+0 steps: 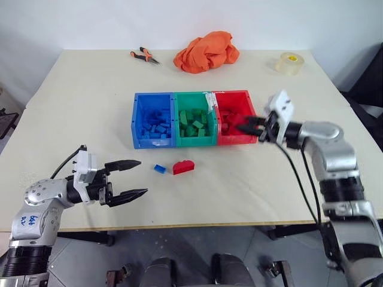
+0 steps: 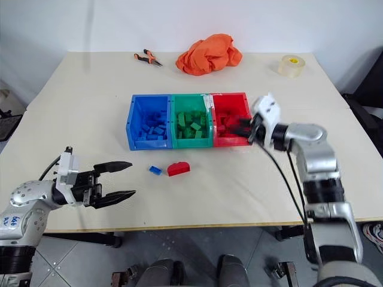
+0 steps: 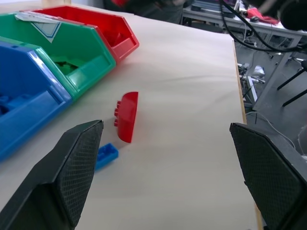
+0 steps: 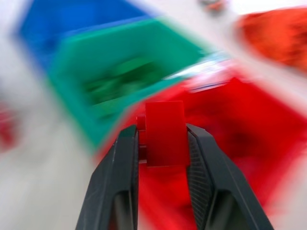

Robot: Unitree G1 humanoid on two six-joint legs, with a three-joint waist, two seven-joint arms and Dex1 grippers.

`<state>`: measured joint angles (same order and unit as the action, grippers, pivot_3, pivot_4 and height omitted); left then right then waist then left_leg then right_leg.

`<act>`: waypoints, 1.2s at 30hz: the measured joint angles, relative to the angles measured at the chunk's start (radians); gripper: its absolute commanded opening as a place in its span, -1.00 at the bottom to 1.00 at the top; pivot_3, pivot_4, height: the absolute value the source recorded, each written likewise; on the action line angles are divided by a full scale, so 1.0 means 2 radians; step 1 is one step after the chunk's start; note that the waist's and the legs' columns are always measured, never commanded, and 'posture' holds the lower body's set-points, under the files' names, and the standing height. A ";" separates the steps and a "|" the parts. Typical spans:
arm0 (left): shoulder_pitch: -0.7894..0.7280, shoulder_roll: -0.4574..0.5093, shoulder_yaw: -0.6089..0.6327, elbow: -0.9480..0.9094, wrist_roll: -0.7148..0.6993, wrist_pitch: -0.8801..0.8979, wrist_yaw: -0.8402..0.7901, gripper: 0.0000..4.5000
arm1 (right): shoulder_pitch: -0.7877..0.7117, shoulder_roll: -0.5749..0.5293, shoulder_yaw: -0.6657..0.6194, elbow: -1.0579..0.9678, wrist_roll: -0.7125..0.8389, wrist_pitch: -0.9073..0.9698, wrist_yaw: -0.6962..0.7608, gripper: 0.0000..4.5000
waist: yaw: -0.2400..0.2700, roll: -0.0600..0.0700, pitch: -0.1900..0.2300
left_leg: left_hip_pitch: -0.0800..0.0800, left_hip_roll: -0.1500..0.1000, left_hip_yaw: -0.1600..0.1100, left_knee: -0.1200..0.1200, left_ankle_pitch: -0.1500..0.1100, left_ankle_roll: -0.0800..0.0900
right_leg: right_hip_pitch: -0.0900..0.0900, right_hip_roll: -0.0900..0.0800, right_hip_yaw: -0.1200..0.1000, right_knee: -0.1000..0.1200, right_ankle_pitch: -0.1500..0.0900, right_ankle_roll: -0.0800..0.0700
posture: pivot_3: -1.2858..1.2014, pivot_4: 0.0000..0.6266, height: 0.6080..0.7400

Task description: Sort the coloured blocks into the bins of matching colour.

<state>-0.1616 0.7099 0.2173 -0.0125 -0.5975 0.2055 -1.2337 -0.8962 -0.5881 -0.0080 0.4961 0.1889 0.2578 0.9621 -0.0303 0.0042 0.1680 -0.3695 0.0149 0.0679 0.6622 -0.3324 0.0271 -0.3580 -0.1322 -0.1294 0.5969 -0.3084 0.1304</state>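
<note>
My right pincer [image 4: 162, 143] is pinching a red block [image 4: 164, 132] over the red bin [image 1: 227, 95]. My left pincer [image 1: 133, 178] is hovering spread above the table [image 1: 84, 101], near a blue block [image 1: 159, 169] and a red block [image 1: 183, 167] lying there.

Bare table [image 1: 239, 179] around two loose blocks [image 1: 175, 168]; bins [image 1: 191, 119] just behind them.
</note>
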 measured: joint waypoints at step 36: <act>-0.028 0.022 0.020 0.132 0.013 -0.086 -0.084 1.00 | 0.308 -0.186 -0.078 -0.227 0.079 0.044 0.145 0.99 | 0.013 0.001 0.000 | 0.000 0.000 0.002 0.000 0.000 0.001 | 0.001 -0.001 0.000 -0.002 0.000 0.000 | 0.03 -0.52 1.00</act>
<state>-0.2186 0.7541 0.2575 0.2523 -0.5717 0.0335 -1.4013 -0.2803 -0.9599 -0.1645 0.0412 0.3462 0.3450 1.2527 -0.0040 0.0053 0.1683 -0.3694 0.0154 0.0710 0.6626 -0.3321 0.0282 -0.3563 -0.1338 -0.1295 0.5926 -0.3081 0.1308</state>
